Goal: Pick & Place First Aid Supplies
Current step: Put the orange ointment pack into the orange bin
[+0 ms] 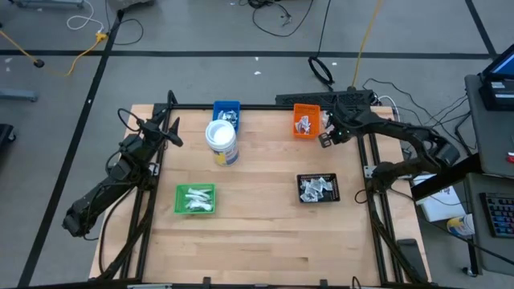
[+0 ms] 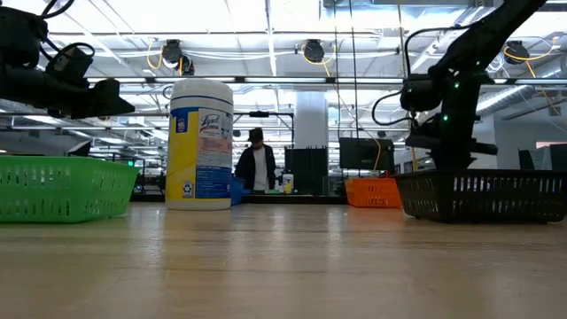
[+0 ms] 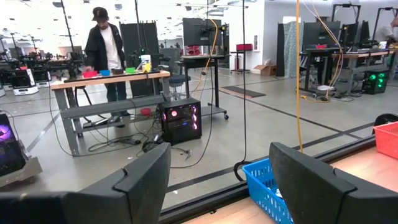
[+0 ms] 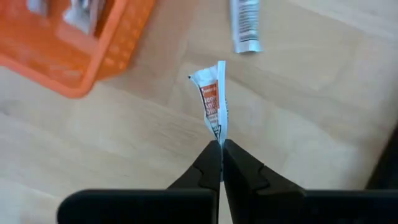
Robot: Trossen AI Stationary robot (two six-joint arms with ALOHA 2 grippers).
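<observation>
Right hand (image 4: 221,148) closed on one packet (image 4: 212,102), pinched by its edge, just beside orange tray (image 4: 93,59). Second packet (image 4: 244,25) loose on tabletop (image 4: 298,124) ahead of hand. Trays already hold supplies; sorting partly done. Left hand (image 3: 217,180) open, waiting.

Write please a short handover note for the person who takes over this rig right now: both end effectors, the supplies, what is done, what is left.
Right end effector: shut on a white-and-orange packet, just beside the orange tray.
Left end effector: open, empty, waiting at the table's far left edge.
Supplies: packets already lie in the orange tray, the black tray, the green tray and the blue tray. One more packet lies loose on the table by the orange tray.
Left: place the held packet, then the loose one.
</observation>
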